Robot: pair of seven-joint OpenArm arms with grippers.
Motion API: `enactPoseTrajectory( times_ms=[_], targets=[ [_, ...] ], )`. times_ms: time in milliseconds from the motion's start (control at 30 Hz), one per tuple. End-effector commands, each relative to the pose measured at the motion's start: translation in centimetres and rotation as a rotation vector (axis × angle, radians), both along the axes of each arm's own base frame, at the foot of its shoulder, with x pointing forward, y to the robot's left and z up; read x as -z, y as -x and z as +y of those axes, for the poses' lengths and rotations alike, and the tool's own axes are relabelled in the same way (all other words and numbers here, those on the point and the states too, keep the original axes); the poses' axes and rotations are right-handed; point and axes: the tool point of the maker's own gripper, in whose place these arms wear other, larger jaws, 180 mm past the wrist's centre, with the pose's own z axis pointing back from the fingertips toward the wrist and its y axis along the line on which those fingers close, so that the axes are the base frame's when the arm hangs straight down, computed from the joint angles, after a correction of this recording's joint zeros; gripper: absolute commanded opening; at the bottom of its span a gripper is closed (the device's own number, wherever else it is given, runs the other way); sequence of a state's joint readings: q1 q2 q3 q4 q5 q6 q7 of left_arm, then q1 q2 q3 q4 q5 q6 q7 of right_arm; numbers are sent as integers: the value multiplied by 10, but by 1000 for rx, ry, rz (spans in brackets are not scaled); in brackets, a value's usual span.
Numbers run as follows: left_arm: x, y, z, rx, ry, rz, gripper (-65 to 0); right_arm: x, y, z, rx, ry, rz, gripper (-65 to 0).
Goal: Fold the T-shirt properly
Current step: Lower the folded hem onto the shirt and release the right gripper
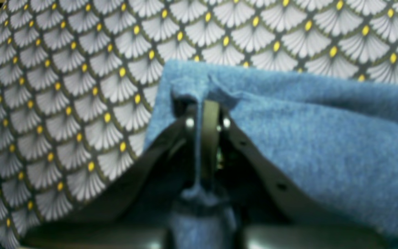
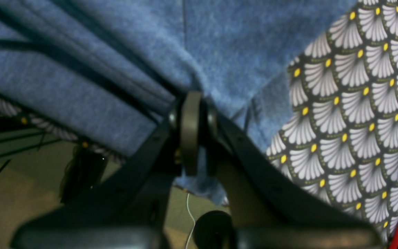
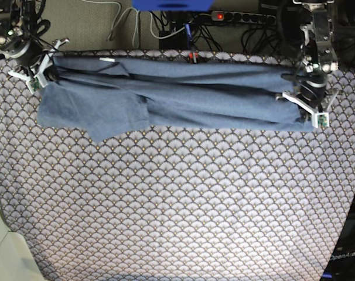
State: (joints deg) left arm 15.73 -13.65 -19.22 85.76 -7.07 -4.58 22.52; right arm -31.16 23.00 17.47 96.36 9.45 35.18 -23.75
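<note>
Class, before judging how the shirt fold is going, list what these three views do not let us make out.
- T-shirt lettering: not visible in any view; cloth folded.
- Left gripper fingertips: left wrist view, buried in blue cloth, blurred.
- Right gripper tips: right wrist view, blurred against the cloth.
- Tablecloth far edge: base view, covered by the shirt.

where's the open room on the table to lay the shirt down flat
Bare tablecloth runs from the T-shirt's near edge to the table's front, side to side. Crowded: the far edge, where the left gripper and right gripper pinch the shirt's ends.
</note>
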Motion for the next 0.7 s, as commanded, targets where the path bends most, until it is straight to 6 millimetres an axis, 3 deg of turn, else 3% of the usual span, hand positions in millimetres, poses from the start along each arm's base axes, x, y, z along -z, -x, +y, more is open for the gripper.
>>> enactPoseTrajectory(
  times_ms=[0, 167, 333, 433, 500, 667],
  targets=[
    [-12, -7, 5, 6, -21, -38, -642, -7, -4, -5, -9, 13, -20, -650],
    [-10, -6, 5, 5, -19, -29, -620, -9, -6, -5, -6, 16, -26, -650],
    [-5, 3, 6, 3, -22, -8, -426, -8, -4, -7, -4, 21, -17, -648],
    [-1, 9, 6, 4, -21, 6, -345, -3, 1, -12, 6, 48, 35, -575],
    [-1, 9, 5, 4, -20, 7, -343, -2, 2, -13, 7, 54, 46, -521],
    [0, 12, 7, -2, -22, 12, -340, -8, -2, -10, -2, 60, 29, -461]
  ],
)
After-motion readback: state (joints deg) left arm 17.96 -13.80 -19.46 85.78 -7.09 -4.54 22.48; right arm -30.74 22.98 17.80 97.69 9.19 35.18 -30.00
